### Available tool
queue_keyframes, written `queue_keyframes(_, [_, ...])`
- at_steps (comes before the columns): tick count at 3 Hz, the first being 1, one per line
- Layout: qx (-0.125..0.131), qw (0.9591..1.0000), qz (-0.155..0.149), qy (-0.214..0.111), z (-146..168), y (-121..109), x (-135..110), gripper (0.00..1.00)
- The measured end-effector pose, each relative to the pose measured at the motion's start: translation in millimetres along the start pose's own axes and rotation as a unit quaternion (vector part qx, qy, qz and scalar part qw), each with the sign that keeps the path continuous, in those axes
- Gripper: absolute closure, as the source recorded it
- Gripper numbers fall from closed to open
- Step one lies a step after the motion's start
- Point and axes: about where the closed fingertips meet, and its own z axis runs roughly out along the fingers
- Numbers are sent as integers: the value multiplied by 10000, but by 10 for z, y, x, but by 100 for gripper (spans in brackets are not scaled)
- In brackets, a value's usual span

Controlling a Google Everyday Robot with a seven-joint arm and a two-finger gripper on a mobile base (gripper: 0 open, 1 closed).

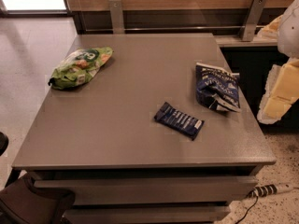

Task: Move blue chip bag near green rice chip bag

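Flanking blue chip bag lies bar wrapper (claw in view).

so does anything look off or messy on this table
Only the blue bag, near the right edge of the table: it is crumpled and lies far from the green bag. Nothing is spilled. The gripper is in view.
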Motion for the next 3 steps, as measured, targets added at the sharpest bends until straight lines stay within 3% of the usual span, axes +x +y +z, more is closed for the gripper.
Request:
queue_keyframes(1, [1, 10000, 0, 0, 0, 0, 0, 0])
queue_keyframes(2, [200, 9984, 495, 173, 93, -235, -2, 0])
queue_keyframes(3, [478, 9922, 1039, 504, 338, -654, -7, 0])
